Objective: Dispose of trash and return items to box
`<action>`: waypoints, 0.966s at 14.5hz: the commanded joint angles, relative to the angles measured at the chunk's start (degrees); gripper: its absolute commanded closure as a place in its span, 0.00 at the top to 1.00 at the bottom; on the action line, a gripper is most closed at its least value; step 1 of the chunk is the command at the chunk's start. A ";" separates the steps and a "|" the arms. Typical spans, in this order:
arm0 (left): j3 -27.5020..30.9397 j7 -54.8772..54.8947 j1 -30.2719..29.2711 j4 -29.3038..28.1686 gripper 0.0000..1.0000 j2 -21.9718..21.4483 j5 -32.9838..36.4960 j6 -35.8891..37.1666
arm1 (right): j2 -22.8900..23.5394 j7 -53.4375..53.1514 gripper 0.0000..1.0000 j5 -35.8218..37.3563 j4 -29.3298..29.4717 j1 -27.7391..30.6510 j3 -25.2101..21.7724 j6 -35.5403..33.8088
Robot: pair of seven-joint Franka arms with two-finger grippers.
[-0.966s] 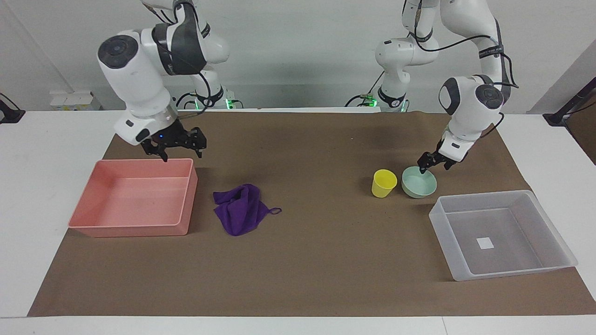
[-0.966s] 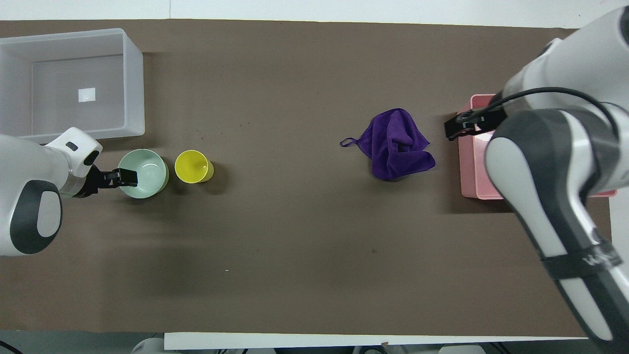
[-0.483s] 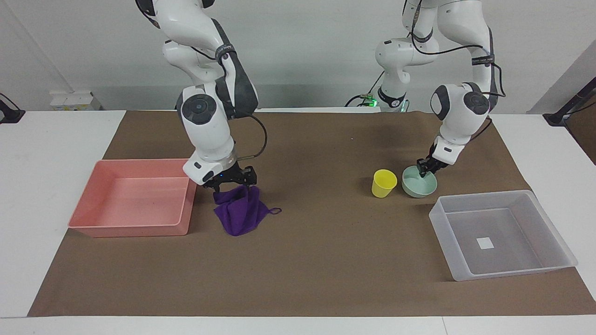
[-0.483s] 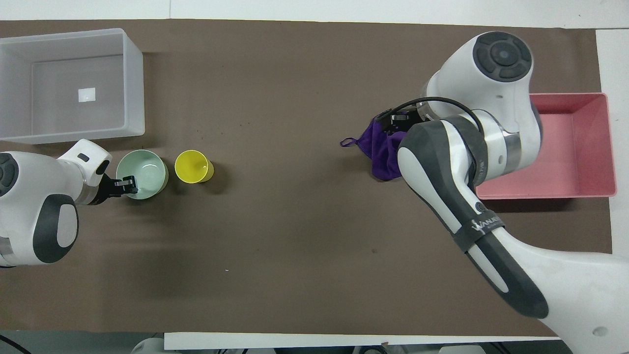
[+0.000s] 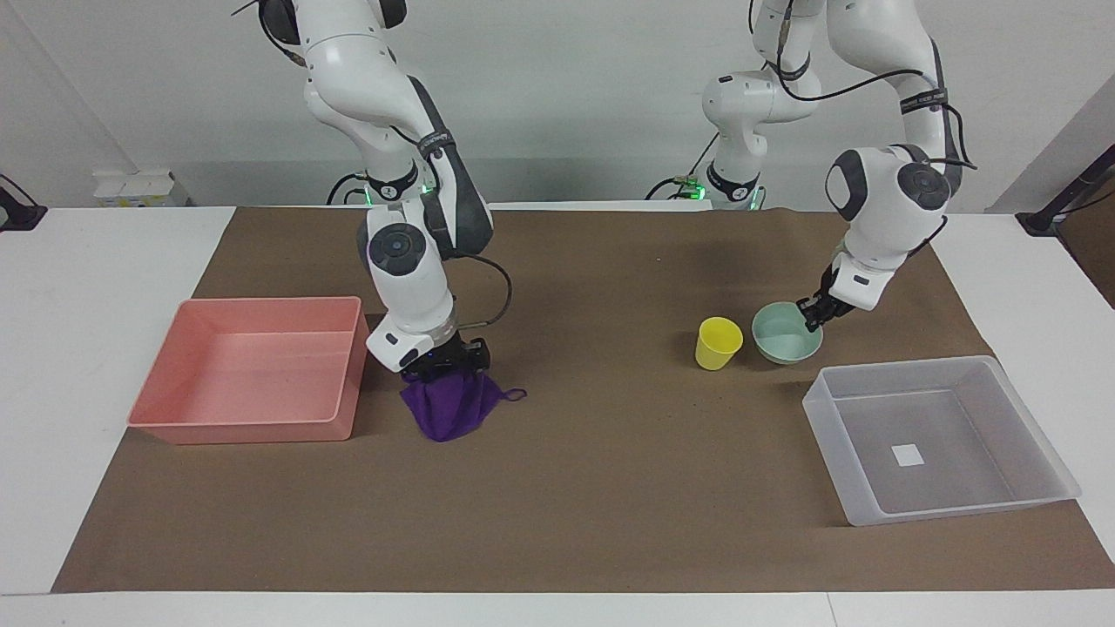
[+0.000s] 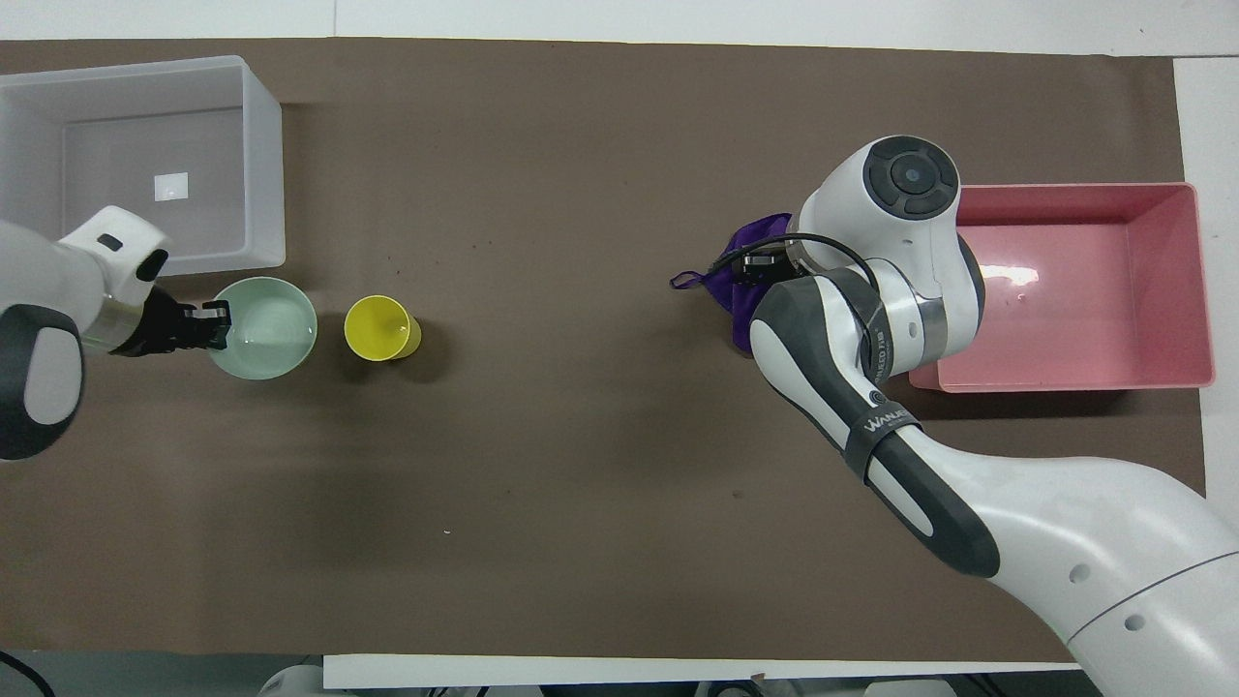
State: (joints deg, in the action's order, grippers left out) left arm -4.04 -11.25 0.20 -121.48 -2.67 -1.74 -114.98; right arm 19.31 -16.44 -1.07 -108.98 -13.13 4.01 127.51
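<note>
Starting at the end well apart from the box [image 5: 954, 508], what have you got? (Spotter)

Well apart from the box, toward the right arm's end, stands the pink tray [image 5: 244, 432]. A little closer to the box, my right gripper [image 5: 446, 359] is pressed down into the purple cloth [image 5: 449, 409]. Whether it has a hold I cannot tell. (Me)

And the items? (Spotter)

Both are near the box and nearer to the robots than it. The yellow cup [image 5: 718, 343] stands upright, and the mint bowl [image 5: 784, 344] is just beside it on the side toward the box. My left gripper [image 5: 814, 315] pinches the bowl's rim on the box's side. (Me)

How will they handle? (Spotter)

Both look light, stiff and smooth. A rim pinch may let the bowl swing or slip, so I'd carry it low. The cup's thin wall I'd grip at the lip. (Me)

Room? (Spotter)

The box is open-topped, with bare brown mat [image 5: 610, 488] between it and the bowl. The bowl must clear the box's nearest wall. (Me)
</note>
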 commanded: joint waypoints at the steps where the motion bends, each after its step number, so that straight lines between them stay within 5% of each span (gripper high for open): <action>1: 0.70 -0.18 -1.68 16.50 0.00 3.35 -3.17 12.66 | -0.50 -0.52 0.18 -0.24 -0.35 0.56 0.38 -0.07; 4: 0.79 -0.44 -3.80 18.48 0.00 8.19 -4.50 2.26 | -0.85 -0.70 0.01 -0.24 -0.09 0.47 0.38 -1.03; 7: 0.79 -0.27 -6.96 20.40 0.00 17.84 -3.98 -11.37 | -2.96 -0.79 0.00 -0.24 2.36 0.65 0.30 -6.99; 9: 0.79 -0.27 -7.85 26.27 0.00 24.44 -3.71 -13.08 | -5.15 -0.79 0.00 -0.07 3.42 1.35 0.21 -11.04; 13: 0.79 -0.18 -7.85 27.01 0.00 29.90 -3.71 -19.55 | -9.98 -0.61 0.00 0.46 5.17 2.75 -0.23 -17.62; 14: 0.88 0.25 -7.76 25.96 0.08 30.09 -2.93 -21.32 | -10.61 -0.27 0.00 0.46 7.01 3.19 -0.23 -21.22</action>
State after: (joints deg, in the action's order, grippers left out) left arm -3.16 -11.24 -7.66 -95.69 25.90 -5.09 -133.13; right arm 10.53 -16.45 -0.99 -104.06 -11.33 3.53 110.91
